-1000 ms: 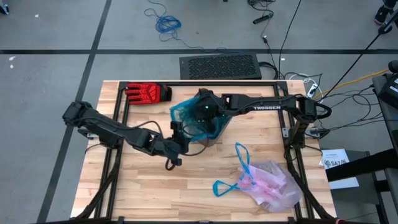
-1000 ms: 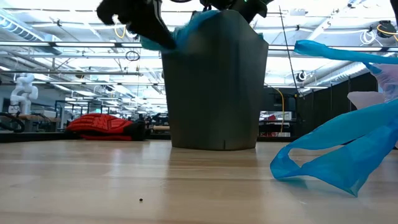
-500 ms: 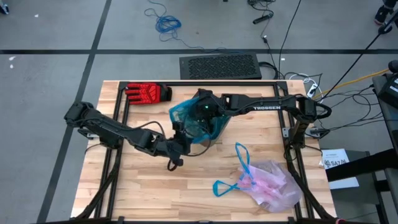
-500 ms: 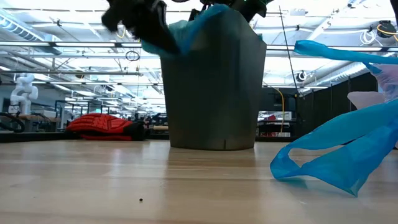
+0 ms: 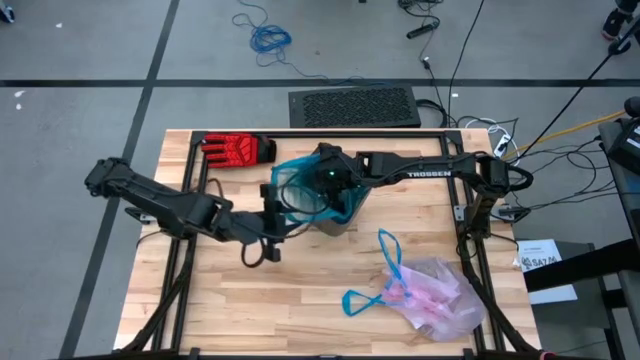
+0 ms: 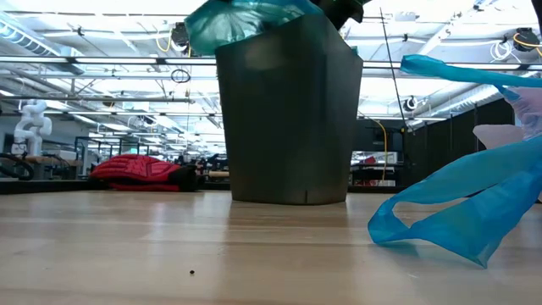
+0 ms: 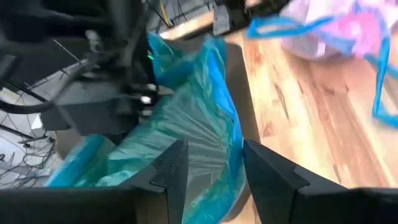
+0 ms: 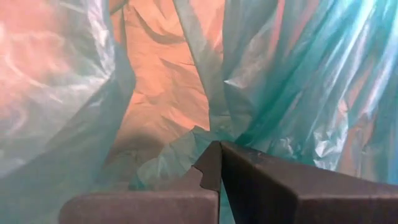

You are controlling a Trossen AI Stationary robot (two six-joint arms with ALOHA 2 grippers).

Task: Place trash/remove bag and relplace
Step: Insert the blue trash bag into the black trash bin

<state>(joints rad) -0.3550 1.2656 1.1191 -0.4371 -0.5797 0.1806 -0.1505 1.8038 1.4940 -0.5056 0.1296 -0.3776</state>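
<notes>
Stretching crinkly teal bag (image 5: 310,195) over dark bin (image 6: 288,110), left claw (image 7: 208,165) open, right claw (image 8: 217,168) pinched on bag.

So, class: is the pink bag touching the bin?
Apart. The high view shows bare table between the pink bag, lying near the right front corner, and the bin at the middle.

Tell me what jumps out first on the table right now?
The dark bin mid-table with a teal bag stretched over its mouth, the right gripper reaching inside and the left gripper at its rim. A tied pink bag lies near the front right corner, a red glove at the back left.
</notes>
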